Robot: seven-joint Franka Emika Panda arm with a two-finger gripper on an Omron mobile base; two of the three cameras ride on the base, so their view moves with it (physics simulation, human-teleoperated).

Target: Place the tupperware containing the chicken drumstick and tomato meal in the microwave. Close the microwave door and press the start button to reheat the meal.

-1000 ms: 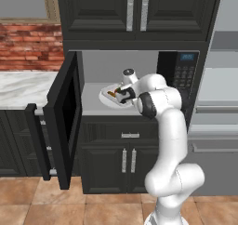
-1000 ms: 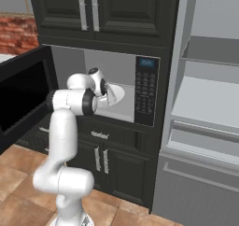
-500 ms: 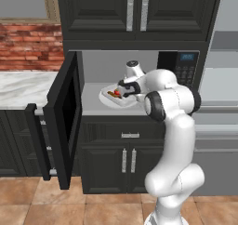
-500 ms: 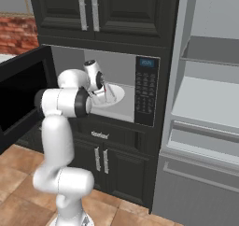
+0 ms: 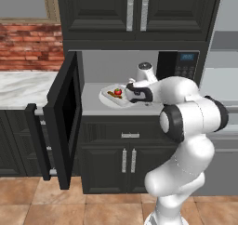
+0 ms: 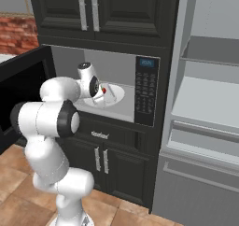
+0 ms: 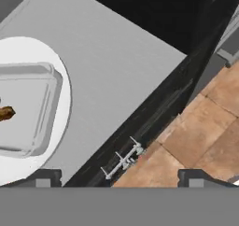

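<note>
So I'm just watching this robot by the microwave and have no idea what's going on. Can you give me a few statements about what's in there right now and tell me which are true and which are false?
1. The microwave door is shut. False: it stands swung open to the left.
2. The tupperware sits on the round white plate inside the microwave. True.
3. The tomato lies on the floor tiles. False: it is in the tupperware, beside the chicken drumstick.
4. The gripper is clamped on the tupperware. False: its fingers are spread apart with nothing between them, off to the side of the tray.
5. The cabinet doors below the microwave are closed. True.
</note>
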